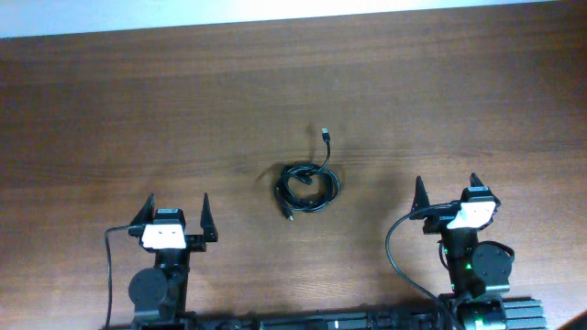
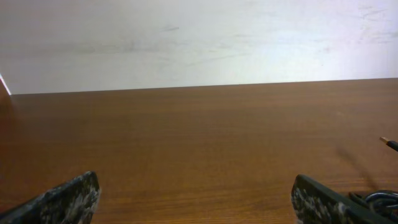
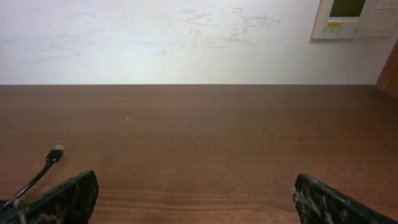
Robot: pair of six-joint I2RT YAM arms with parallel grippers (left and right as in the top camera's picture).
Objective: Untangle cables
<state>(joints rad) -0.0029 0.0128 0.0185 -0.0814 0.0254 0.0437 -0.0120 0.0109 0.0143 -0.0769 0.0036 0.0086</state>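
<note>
The cables (image 1: 307, 184) lie as one tangled black coil in the middle of the wooden table, with one plug end (image 1: 326, 134) sticking out toward the far side and another short end at the coil's near left. My left gripper (image 1: 176, 212) is open and empty, near the front edge, left of the coil. My right gripper (image 1: 448, 192) is open and empty, to the right of the coil. The left wrist view shows part of the coil (image 2: 380, 199) at its right edge. The right wrist view shows a plug end (image 3: 55, 154) at its left.
A white wall runs along the table's far edge (image 1: 293, 18). A wall panel (image 3: 354, 17) shows at the top right of the right wrist view. Thick black arm wires loop beside each arm base at the front.
</note>
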